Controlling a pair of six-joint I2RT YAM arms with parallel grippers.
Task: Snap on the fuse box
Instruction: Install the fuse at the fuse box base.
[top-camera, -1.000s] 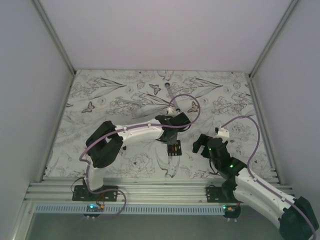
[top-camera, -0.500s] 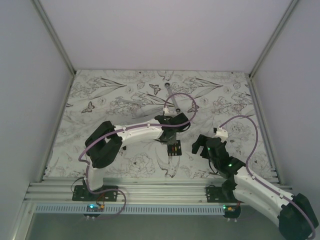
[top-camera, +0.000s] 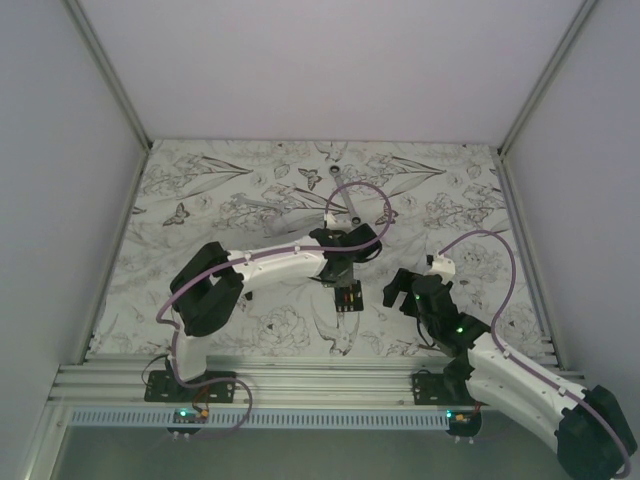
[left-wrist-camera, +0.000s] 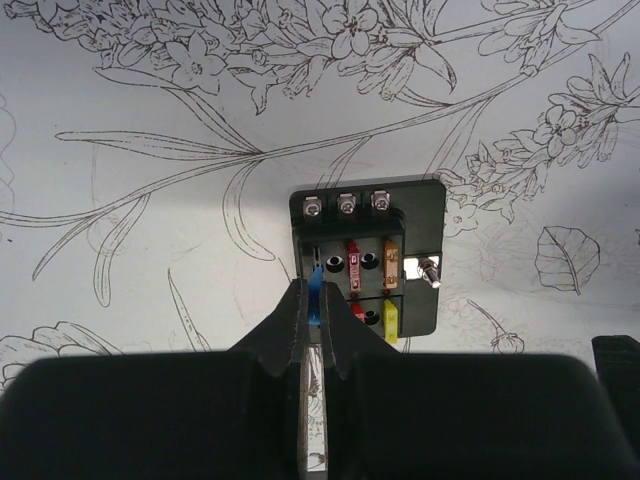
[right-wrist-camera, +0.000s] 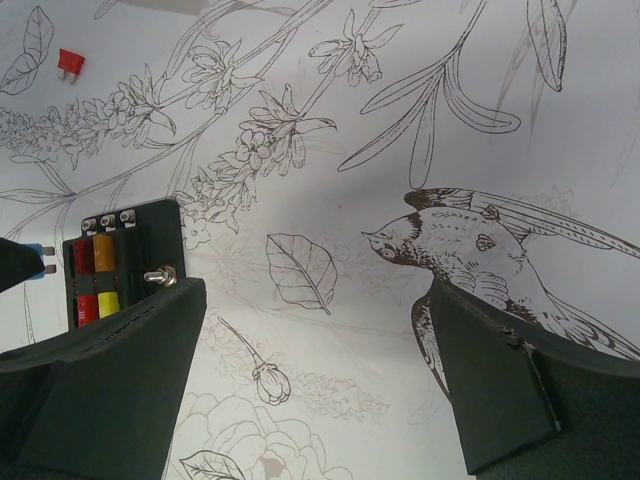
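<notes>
Top view: small squarish black plastic fuse box (top-camera: 347, 297) lies frame centre.
Left wrist: your left gripper (left-wrist-camera: 312, 298) clamps small blue fuse (left-wrist-camera: 316, 283) at box's lower left.
Right wrist: your right gripper (right-wrist-camera: 315, 300) spread wide, box at left edge.

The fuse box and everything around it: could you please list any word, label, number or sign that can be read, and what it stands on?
No text can be read in any view.
Fuse box: no legible label.
Seated fuses, the blue fuse in the left gripper and the loose red fuse: any ratings are too small to read.
Table cover: drawn flowers, birds and butterflies only, no words.
</notes>
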